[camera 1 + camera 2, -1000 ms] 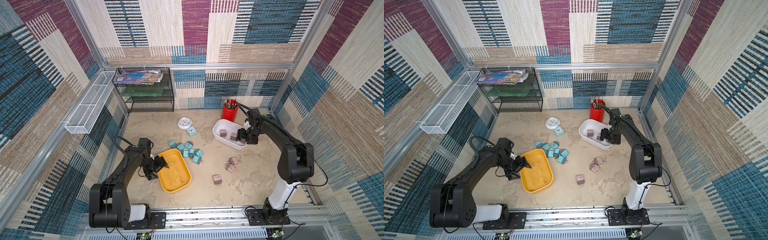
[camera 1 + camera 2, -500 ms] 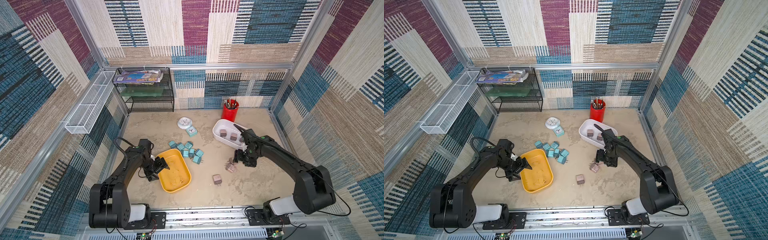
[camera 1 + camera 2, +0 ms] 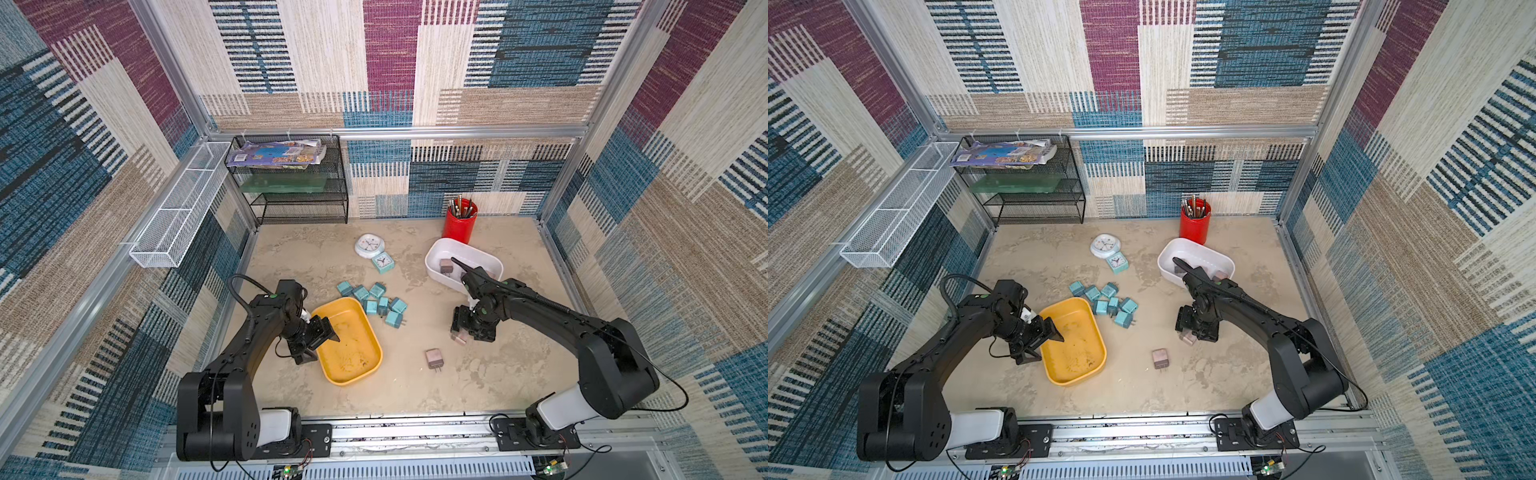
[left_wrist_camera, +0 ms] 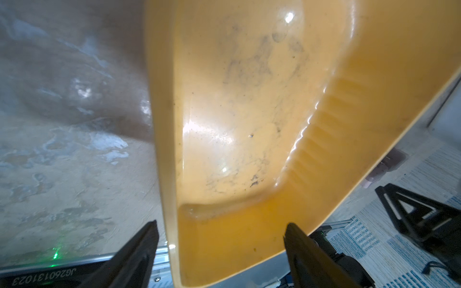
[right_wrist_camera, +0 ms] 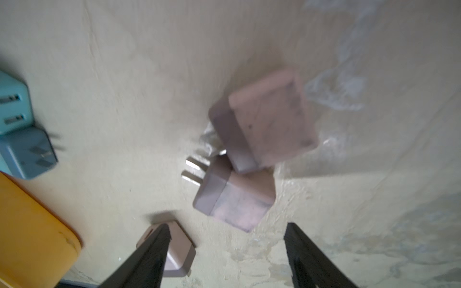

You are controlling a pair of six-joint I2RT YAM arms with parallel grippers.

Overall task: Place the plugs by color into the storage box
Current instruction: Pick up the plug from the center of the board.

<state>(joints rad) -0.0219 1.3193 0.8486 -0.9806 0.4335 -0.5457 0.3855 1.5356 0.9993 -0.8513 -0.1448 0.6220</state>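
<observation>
My arms: left arm (image 3: 249,345), right arm (image 3: 552,316), matte black.
My base shells (image 3: 272,426): white.
My cables (image 3: 243,277): black loops.
My markings: green dots (image 3: 272,296).
My left gripper (image 4: 220,223): tapered black fingers.

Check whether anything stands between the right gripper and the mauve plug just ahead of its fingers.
Nothing visible does. The open right gripper faces the mauve plug directly; a second mauve plug touches it on the far side.
</observation>
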